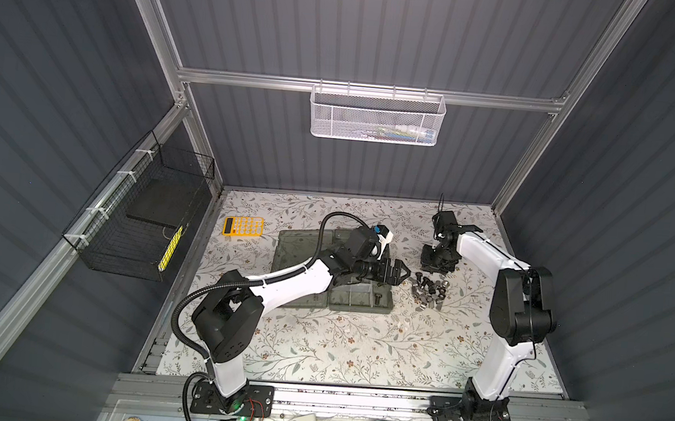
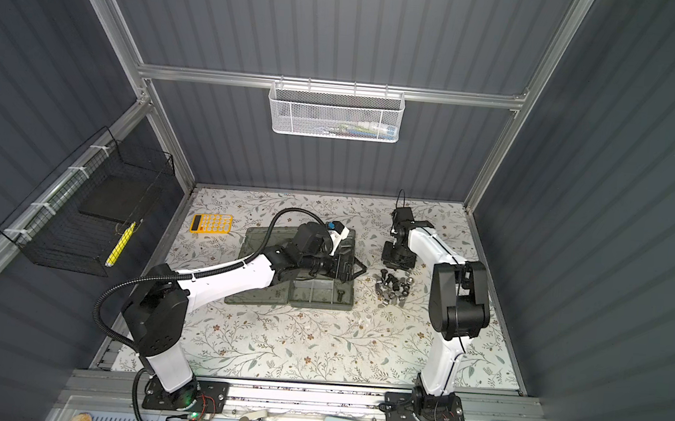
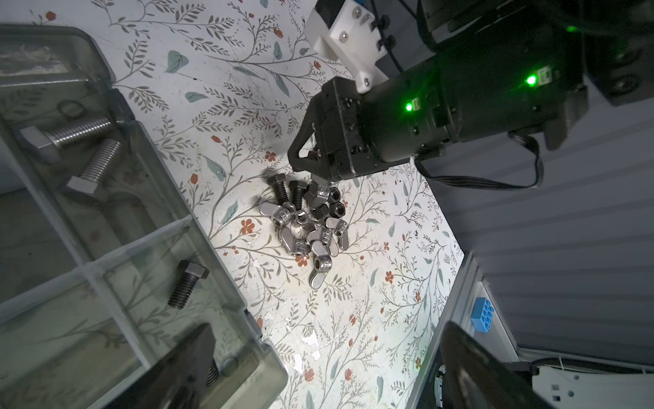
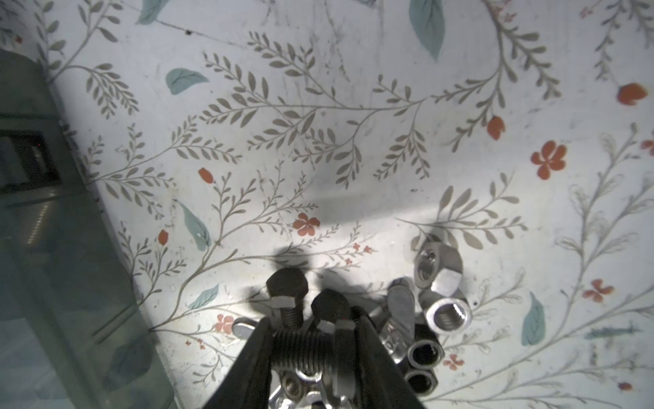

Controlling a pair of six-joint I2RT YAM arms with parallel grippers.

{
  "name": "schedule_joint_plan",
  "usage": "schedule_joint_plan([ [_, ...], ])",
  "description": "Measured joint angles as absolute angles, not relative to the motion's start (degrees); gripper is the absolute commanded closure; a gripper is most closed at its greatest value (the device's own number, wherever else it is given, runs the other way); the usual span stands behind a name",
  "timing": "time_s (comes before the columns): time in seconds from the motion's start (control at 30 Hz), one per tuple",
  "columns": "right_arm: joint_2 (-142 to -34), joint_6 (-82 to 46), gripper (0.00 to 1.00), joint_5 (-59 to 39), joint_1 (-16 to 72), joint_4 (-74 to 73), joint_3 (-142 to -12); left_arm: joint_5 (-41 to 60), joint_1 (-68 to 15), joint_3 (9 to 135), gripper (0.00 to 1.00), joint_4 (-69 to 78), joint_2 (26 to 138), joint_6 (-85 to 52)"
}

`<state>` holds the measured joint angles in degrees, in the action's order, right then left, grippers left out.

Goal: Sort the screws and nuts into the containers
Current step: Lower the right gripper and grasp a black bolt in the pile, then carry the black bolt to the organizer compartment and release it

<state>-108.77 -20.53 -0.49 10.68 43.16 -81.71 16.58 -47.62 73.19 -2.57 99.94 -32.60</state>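
Observation:
A pile of loose screws and nuts (image 1: 431,290) (image 2: 393,289) (image 3: 308,219) lies on the floral table, right of the organizer case. My right gripper (image 4: 310,336) (image 1: 437,266) hangs just over the pile's far side. It is shut on a black screw (image 4: 304,348), gripped end to end between the fingers. Two more black screws (image 4: 286,287) and silver nuts (image 4: 447,313) lie right below it. The containers (image 3: 141,248) (image 1: 355,296) hold two black screws (image 3: 185,288) and two silver screws (image 3: 85,134). My left gripper (image 3: 329,368) (image 1: 401,272) is open above the case's right edge.
The case's flat lid (image 1: 295,245) lies open behind the left arm. An orange calculator (image 1: 243,226) sits at the back left of the table. A white mesh basket (image 1: 375,117) hangs on the back wall, a black wire basket (image 1: 139,219) on the left wall.

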Motion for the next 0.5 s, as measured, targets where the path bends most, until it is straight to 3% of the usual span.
schedule_joint_plan([
  [0.5,-105.08,-23.59,0.63,-4.10,19.20,44.18,-83.70,16.58,-44.05,64.99,0.00,-1.65,91.24,-34.96],
])
